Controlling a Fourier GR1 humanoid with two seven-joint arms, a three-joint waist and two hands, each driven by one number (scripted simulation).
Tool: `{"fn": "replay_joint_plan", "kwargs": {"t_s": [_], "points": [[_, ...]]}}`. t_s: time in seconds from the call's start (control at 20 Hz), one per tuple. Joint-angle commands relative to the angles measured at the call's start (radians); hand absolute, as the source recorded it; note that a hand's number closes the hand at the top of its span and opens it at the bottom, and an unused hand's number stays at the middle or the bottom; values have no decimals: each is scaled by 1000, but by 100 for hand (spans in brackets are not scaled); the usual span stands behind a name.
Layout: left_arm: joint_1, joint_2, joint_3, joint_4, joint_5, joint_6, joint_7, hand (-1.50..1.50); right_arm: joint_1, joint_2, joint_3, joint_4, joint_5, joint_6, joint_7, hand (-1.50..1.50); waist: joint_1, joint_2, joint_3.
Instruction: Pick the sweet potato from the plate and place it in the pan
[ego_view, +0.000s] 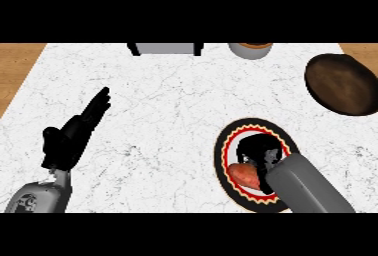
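A reddish-orange sweet potato (243, 175) lies on the round plate (230, 137), which has a black rim with a red and cream zigzag band, at the lower right of the counter. My right hand (260, 150) is down over the plate with its fingers curled round the sweet potato, hiding part of it. The dark brown pan (342, 84) sits at the far right, apart from the plate. My left hand (74, 132) rests open over the left side of the counter, fingers straight and pointing up and right.
A grey cup (251, 50) with brown contents stands at the back edge. A grey and black appliance (166, 48) is at the back centre. The white marble counter (162, 100) has wooden floor showing at both top corners.
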Motion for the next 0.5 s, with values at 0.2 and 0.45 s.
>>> {"fn": "replay_joint_plan", "kwargs": {"t_s": [0.2, 0.45], "points": [[21, 11, 21, -9, 1, 9, 21, 0, 1, 56, -245, -134, 120, -534, 155, 150, -38, -7, 9], [16, 6, 18, -16, 2, 2, 15, 0, 59, 46, -202, -290, 301, -785, 192, 150, -30, -2, 6]]}}
